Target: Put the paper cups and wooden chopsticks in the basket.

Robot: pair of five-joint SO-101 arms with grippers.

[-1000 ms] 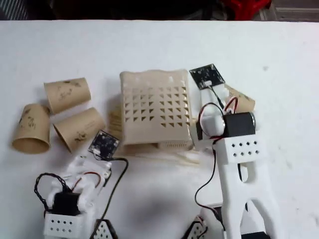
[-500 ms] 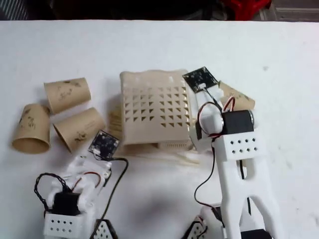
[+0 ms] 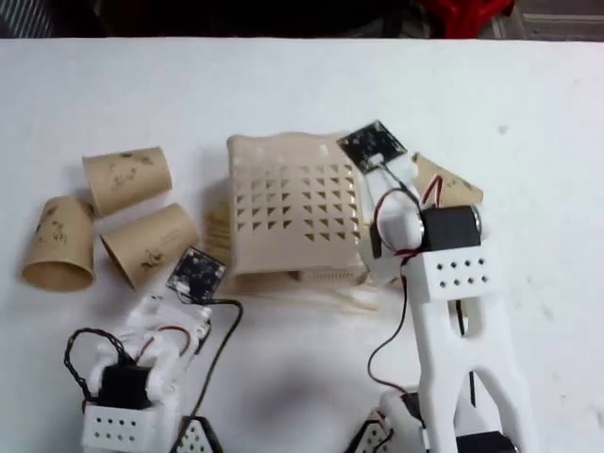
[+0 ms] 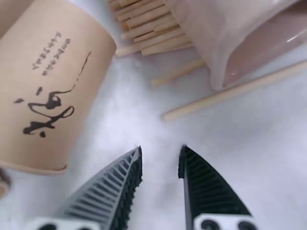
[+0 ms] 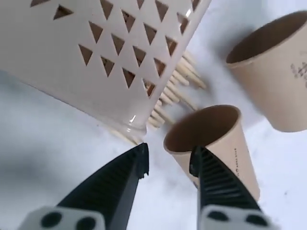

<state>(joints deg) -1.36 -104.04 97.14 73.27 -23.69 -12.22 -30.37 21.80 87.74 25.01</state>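
Though agape, R gripper [image 5: 169,150] beside cup [image 5: 212,130]

My high view looks down over the table [image 3: 528,104]. Both wrist cameras sit low and close; all three share the basket [image 3: 293,198].

White printed plastic left arm [image 3: 118,427] and right arm [image 3: 460,316]: black servos [image 3: 451,229], red/black cables [image 3: 387,354], square black camera boards [image 3: 370,144], ribbed fingers [image 4: 120,187] dark grey I think.

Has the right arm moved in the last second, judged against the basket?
Yes. In the high view the camera board on the right arm has swung left, toward the top-right corner of the basket; the basket itself has stayed put.
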